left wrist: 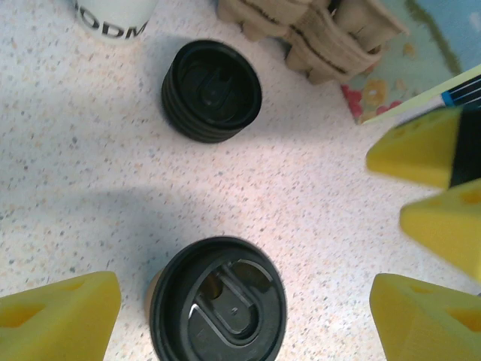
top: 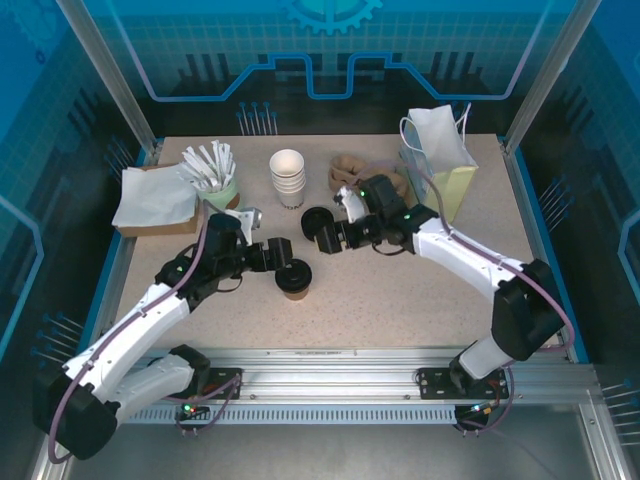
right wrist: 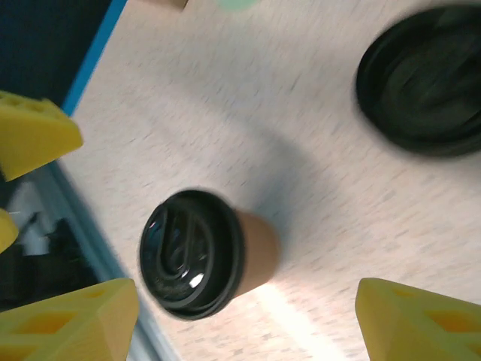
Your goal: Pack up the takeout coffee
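Observation:
The takeout coffee [top: 294, 279], a brown paper cup with a black lid, stands upright on the speckled table between the two arms. In the left wrist view the cup [left wrist: 218, 302] sits between the yellow fingers [left wrist: 64, 316] of my left gripper [left wrist: 244, 316], which is open and clear of it on both sides. My left gripper [top: 274, 258] hovers just left of the cup. My right gripper [top: 328, 238] hangs up and to the right of it. Seen from the right wrist, the cup [right wrist: 197, 254] lies between the wide-apart fingers [right wrist: 71, 320] of my right gripper [right wrist: 244, 320], untouched.
A stack of loose black lids [left wrist: 212, 90] lies just beyond the cup. Behind stand stacked white cups [top: 288, 178], brown cup carriers [top: 350, 172] and a yellow paper bag [top: 440, 155]. A green cup of sachets [top: 212, 170] and napkins [top: 155, 200] are at back left.

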Controlling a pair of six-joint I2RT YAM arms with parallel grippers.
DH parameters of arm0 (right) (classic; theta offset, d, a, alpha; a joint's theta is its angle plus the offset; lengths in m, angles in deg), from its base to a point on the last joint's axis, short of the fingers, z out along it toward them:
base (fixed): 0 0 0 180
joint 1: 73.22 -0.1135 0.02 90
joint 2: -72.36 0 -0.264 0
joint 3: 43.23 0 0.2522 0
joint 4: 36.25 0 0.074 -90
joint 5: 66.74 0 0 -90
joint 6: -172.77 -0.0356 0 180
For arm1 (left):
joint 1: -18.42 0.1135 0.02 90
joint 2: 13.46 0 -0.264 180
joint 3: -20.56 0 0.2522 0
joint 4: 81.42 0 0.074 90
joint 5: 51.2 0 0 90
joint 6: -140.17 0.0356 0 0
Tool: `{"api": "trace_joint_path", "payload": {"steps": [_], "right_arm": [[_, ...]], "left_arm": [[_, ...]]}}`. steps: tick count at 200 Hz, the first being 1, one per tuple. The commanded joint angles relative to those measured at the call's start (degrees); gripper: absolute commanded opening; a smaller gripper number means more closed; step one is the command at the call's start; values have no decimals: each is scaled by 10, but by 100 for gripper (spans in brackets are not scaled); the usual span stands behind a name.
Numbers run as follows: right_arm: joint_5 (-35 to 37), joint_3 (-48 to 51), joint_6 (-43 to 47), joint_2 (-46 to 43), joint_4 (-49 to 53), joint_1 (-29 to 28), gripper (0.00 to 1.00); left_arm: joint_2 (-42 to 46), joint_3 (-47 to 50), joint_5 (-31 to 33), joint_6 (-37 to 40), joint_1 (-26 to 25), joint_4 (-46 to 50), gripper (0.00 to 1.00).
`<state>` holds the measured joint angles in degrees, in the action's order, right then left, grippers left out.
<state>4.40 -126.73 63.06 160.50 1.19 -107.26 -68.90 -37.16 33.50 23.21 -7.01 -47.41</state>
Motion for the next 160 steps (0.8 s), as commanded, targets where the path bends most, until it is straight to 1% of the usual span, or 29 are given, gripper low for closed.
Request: {"api": "trace_joint_path", "payload": {"steps": [1, 31, 53, 69, 99, 160], "right_arm": [[154, -67, 132, -8, 101, 7, 78], [244, -147, 207, 38, 105, 18, 77], [308, -199, 255, 90, 123, 25, 73], [342, -231, 285, 127, 135, 32, 70], [357, -284, 312, 184, 163, 58, 65], [361, -351, 340, 250, 223, 91, 59]], "left_arm": [[-4, -33, -13, 3, 4, -34, 87], [-26, -59, -30, -3, 3, -46, 86], [-33, -67, -35, -5, 3, -49, 86], [-34, -70, -34, -3, 2, -48, 86], [-40, -74, -35, -1, 2, -48, 86], [-58, -76, -43, 1, 0, -52, 86]]}}
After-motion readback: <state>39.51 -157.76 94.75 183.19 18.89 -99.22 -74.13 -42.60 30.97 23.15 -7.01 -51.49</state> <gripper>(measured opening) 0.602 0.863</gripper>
